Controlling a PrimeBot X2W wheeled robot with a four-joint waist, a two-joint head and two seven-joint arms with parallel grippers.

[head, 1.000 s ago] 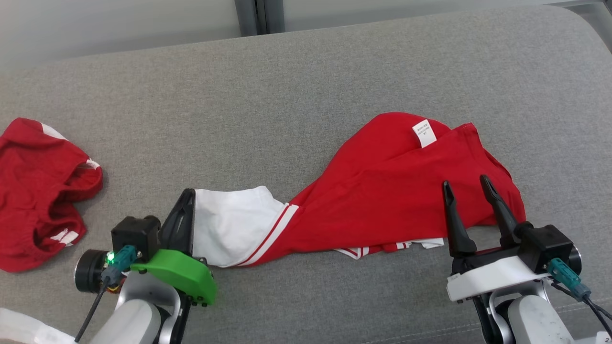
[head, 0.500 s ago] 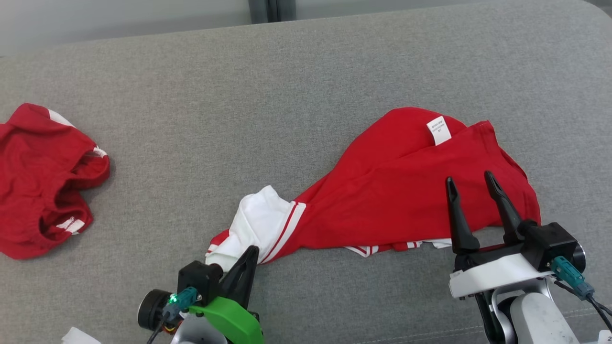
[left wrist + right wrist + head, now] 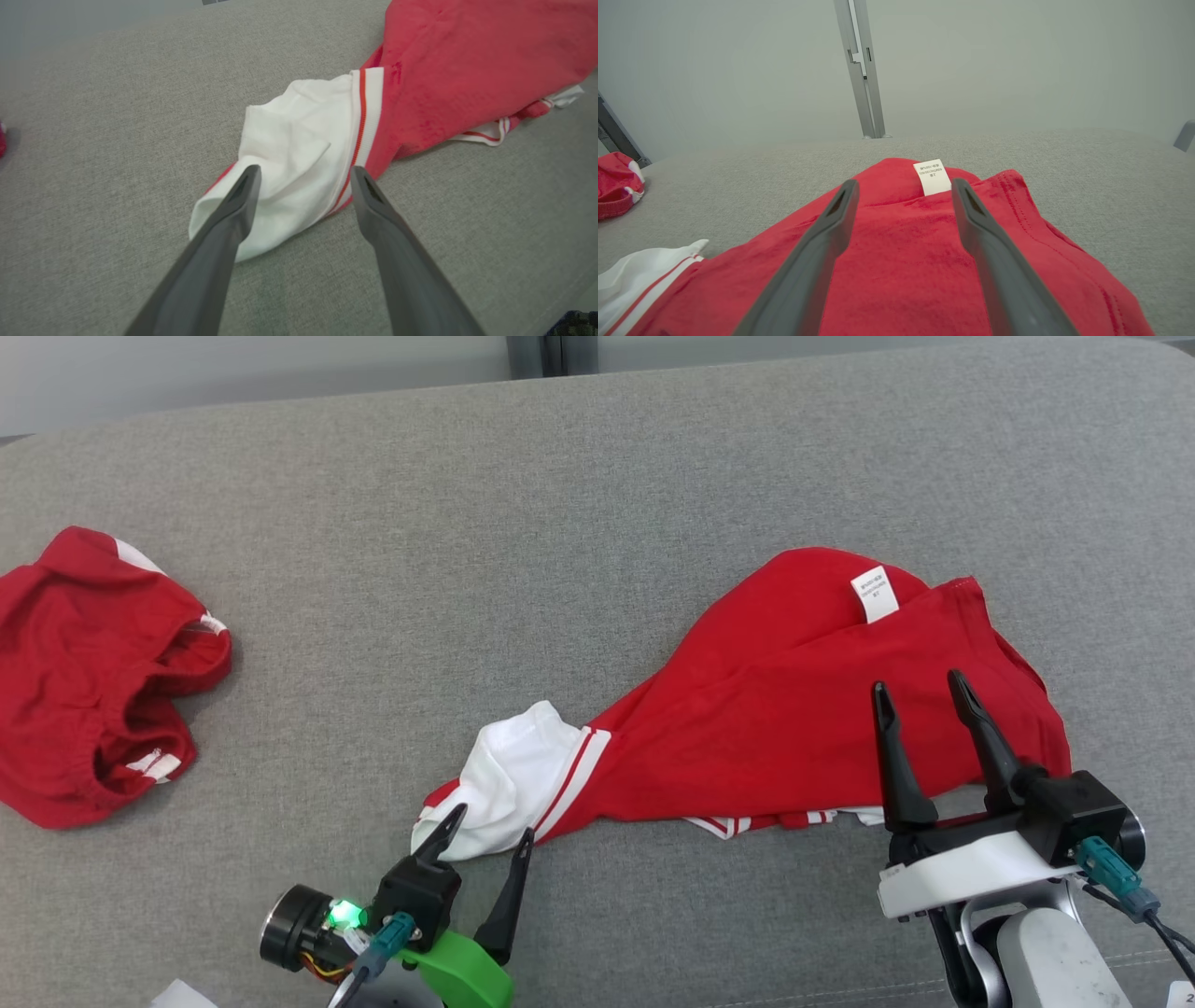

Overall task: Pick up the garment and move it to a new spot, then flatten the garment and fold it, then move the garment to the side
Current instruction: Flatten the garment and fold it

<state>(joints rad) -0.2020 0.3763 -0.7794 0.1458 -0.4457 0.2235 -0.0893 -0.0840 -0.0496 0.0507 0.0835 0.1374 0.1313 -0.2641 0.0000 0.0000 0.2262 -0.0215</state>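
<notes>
The garment (image 3: 794, 709) is a red shirt with a white, red-striped sleeve (image 3: 518, 775), lying crumpled on the grey fabric surface (image 3: 467, 569). A white label (image 3: 874, 594) shows near its far edge. My left gripper (image 3: 492, 821) is open at the sleeve's near end, its fingers straddling the white cloth without gripping it; the left wrist view shows the sleeve (image 3: 289, 154) between the spread fingertips (image 3: 250, 179). My right gripper (image 3: 916, 683) is open and hovers over the shirt's right part; in the right wrist view the red cloth (image 3: 906, 252) and label (image 3: 931, 177) lie beyond its fingers.
A second red garment (image 3: 93, 681) lies bunched at the far left, also visible as a red heap (image 3: 616, 186) in the right wrist view. Behind the surface's back edge stand a pale wall and a metal post (image 3: 861, 70). Bare grey fabric stretches between the two garments.
My left gripper, shut on the white sleeve, carried it right and toward me, then opened and let go. The sleeve now lies bunched. The right gripper stayed put; the camera shifted slightly.
</notes>
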